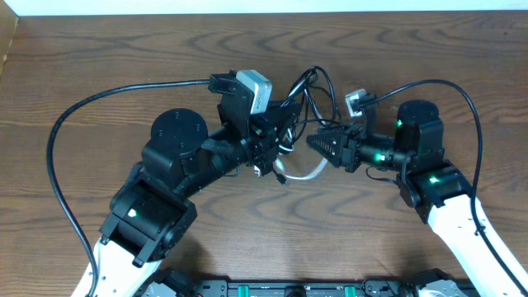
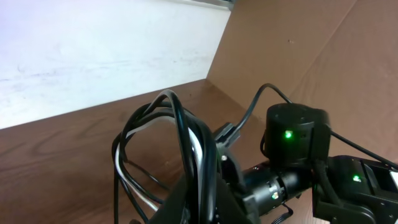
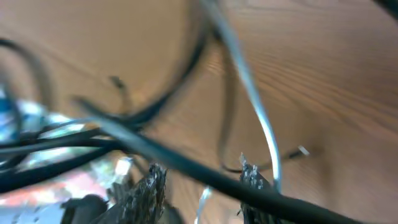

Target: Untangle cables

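Where the cables (image 2: 180, 124) bunch, your left end effector (image 2: 196, 200) pinches them. Beside the cables, your right end effector (image 1: 316, 143) stands spread.

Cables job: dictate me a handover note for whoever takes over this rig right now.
Left gripper: shut on the cables, with their loops raised above the table.
Right gripper: jaws apart beside the bundle; a black cord crosses between them and does not look clamped.
Where: the black loops and the white cord are tangled together between the two arms.
Done: bundle gripped.
Left: draw the cords out one at a time; none is separated yet.
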Available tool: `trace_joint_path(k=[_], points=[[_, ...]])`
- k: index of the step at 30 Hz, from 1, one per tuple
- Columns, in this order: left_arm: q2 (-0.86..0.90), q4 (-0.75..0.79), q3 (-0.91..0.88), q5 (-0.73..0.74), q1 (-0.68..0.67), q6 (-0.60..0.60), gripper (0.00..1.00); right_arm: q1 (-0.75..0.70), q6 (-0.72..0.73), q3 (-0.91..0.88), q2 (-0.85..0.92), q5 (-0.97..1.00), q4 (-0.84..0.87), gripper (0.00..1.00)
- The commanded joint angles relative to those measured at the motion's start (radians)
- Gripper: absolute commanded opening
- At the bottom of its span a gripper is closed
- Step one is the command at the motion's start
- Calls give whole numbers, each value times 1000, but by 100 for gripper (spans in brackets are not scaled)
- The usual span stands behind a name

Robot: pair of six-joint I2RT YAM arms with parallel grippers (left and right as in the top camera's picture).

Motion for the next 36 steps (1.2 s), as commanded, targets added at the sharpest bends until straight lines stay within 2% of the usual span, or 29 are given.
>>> trace_joint_path(k=[1, 5, 9, 15, 20, 26, 31, 36], points=[[-14, 5, 23, 7, -5, 2, 8, -2, -32, 9, -3, -178, 39, 37], [-14, -17, 22, -21, -5, 7, 7, -2, -38, 9, -3, -254, 92, 38], [-8, -42, 22, -11, -5, 9, 8, -2, -37, 9, -4, -248, 137, 40], [7, -45, 22, 125, -5, -46, 8, -3, -18, 9, -4, -73, 141, 45], [25, -87, 22, 277, -5, -58, 8, -3, 5, 9, -4, -16, 198, 46], [37, -196, 22, 300, -5, -58, 7, -4, 71, 9, -4, 23, 291, 49], [38, -195, 22, 313, -5, -58, 7, -4, 71, 9, -4, 58, 266, 50], [38, -142, 22, 311, -5, -57, 7, -2, 66, 9, -2, 45, 159, 54]])
